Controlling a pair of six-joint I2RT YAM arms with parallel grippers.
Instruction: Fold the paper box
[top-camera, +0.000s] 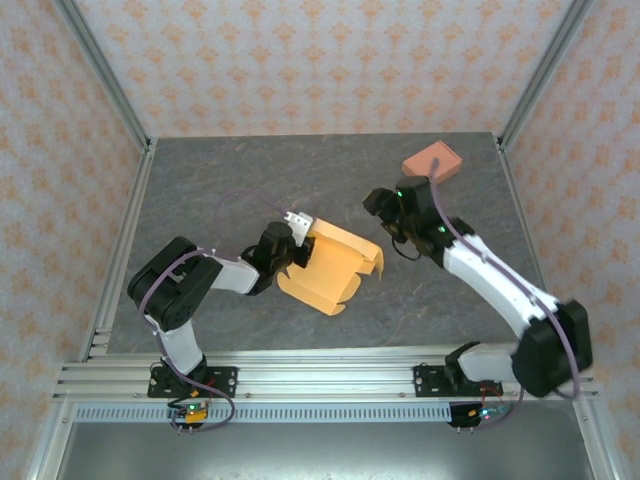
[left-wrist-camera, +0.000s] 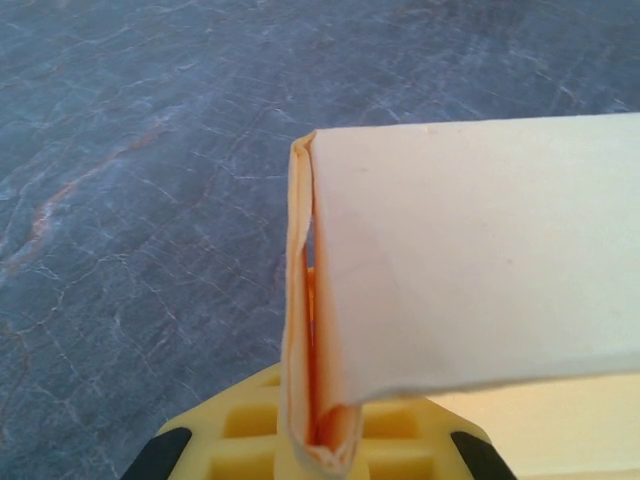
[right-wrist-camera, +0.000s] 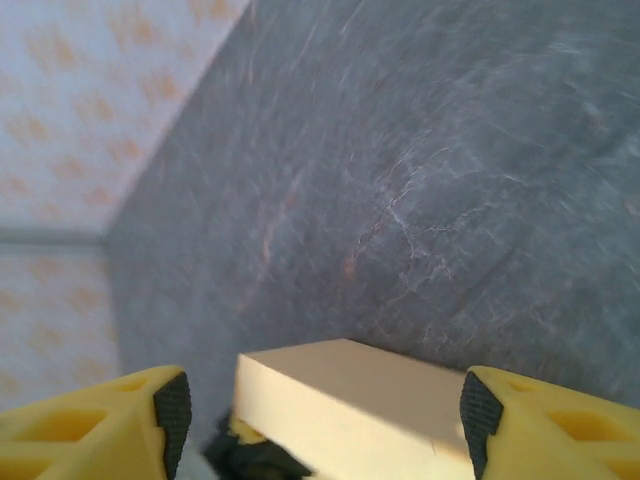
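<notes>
1. I see the paper box (top-camera: 338, 265) roughly midway between the left and right edges of the table (top-camera: 230, 180), nearer the near edge than the far one. It is orange-yellow and only partly folded: one wall stands up along its far side and notched flaps stick out on its right.
2. My left pincer (top-camera: 296, 250) sits at the left side of the paper box, and its arm reaches in from the near left corner.
3. From the left wrist, the left pincer (left-wrist-camera: 320, 445) is pressed together on a doubled-over flap of the paper box (left-wrist-camera: 480, 260). The folded edge stands upright between the yellow fingers (left-wrist-camera: 250, 425), and a pale panel runs off to the right above the grey table (left-wrist-camera: 120, 200).
4. My right pincer (top-camera: 383, 208) is over the right half of the table, apart from the paper box and closer to the far edge than the box is.
5. From the right wrist, the right pincer (right-wrist-camera: 325, 410) is spread wide, one yellow finger (right-wrist-camera: 90, 430) at each lower corner. A pale, blurred slab (right-wrist-camera: 350, 400) shows between them; I cannot tell whether they touch it. The table (right-wrist-camera: 450, 150) runs beyond to a patterned wall (right-wrist-camera: 90, 100).
6. A closed pink carton (top-camera: 432, 160) rests in the far right corner of the table, well apart from the paper box.
</notes>
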